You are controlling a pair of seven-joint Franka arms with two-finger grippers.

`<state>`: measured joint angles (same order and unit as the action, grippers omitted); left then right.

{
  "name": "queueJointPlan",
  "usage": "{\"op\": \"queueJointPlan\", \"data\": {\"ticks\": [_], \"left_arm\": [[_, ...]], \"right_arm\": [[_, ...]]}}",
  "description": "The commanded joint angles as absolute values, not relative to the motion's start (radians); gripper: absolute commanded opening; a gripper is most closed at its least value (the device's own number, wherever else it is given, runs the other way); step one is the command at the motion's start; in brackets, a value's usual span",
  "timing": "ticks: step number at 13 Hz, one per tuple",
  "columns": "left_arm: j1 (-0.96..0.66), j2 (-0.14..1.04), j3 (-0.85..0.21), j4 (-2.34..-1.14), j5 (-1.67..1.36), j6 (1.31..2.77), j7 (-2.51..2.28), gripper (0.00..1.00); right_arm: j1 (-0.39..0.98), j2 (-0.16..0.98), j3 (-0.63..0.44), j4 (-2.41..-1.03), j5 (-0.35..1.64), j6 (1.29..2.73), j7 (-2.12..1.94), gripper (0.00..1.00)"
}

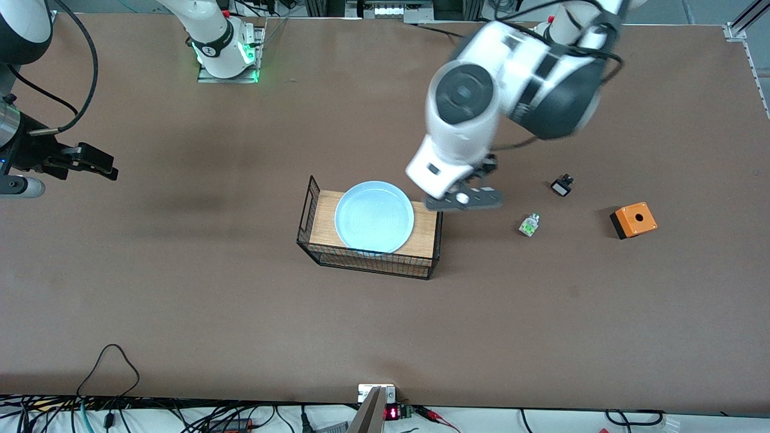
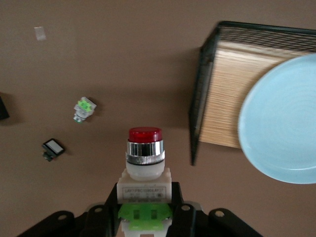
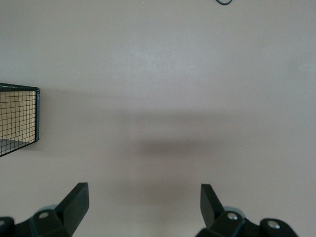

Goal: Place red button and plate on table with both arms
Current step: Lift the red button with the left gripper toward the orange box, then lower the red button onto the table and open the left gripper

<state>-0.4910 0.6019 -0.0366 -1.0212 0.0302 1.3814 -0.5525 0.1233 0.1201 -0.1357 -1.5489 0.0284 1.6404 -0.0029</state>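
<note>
My left gripper (image 1: 466, 199) hangs over the table (image 1: 240, 313) just beside the wire rack, at the rack's end toward the left arm. In the left wrist view it (image 2: 144, 215) is shut on the red button (image 2: 144, 163), gripping the white body by the green clips, with the red cap pointing away. The pale blue plate (image 1: 374, 216) lies on the rack's wooden top and also shows in the left wrist view (image 2: 281, 123). My right gripper (image 1: 90, 161) waits open and empty over bare table at the right arm's end (image 3: 143, 202).
The black wire rack (image 1: 367, 255) stands mid-table and shows in both wrist views (image 2: 222, 98) (image 3: 17, 118). A white-green piece without a red tip (image 1: 529, 225), a small black part (image 1: 562, 185) and an orange box (image 1: 633, 220) lie toward the left arm's end.
</note>
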Motion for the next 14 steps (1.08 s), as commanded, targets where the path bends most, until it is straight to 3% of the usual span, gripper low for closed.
{"op": "queueJointPlan", "data": {"ticks": [1,5,13,14], "left_arm": [[-0.329,0.592,-0.058,-1.119,0.029,1.377,-0.328,0.27],[-0.151,0.566,-0.061,-1.349,0.035,1.511,-0.085,0.26],[-0.002,0.589,-0.054,-1.848,0.048,2.286,0.158,0.28],[-0.002,0.589,-0.052,-1.873,0.048,2.330,0.163,0.38]], "right_arm": [[0.123,0.121,-0.135,-1.542,0.043,1.637,-0.011,1.00],[0.120,0.132,-0.135,-1.552,0.034,1.640,0.008,1.00],[0.141,0.127,-0.130,-1.588,-0.046,1.651,-0.001,1.00],[0.141,0.127,-0.132,-1.591,-0.046,1.648,-0.002,1.00]]}}
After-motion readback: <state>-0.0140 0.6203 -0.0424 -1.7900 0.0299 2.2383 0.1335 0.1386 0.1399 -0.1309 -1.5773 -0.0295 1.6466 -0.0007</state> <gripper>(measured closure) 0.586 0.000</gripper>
